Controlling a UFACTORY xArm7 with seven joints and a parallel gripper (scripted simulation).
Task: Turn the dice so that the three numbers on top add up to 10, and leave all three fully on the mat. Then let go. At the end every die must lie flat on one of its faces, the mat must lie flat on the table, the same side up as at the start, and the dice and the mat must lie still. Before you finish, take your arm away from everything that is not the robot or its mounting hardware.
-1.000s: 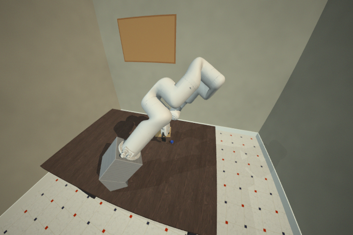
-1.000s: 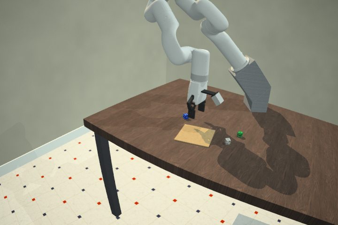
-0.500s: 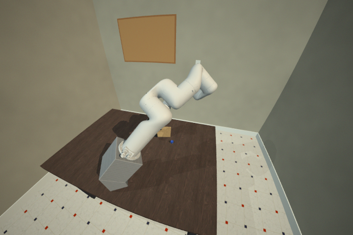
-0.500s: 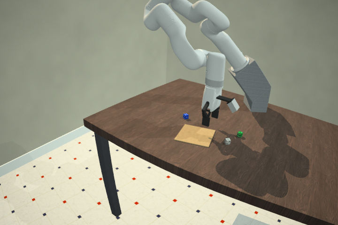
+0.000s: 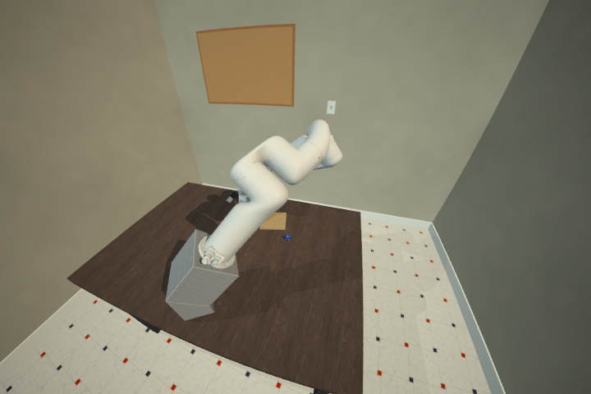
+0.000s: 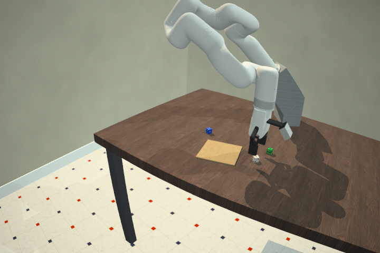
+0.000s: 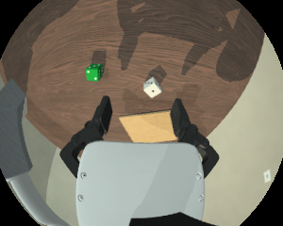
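gripper: fingers spread wide, holding nothing, low over the table
white die: just beyond the fingertips, off the mat
green die: close beside the gripper, off the mat
blue die: well apart, beyond the mat
mat: just beside the gripper, no dice on it

Plain room, tiled floor, corkboard, wooden table
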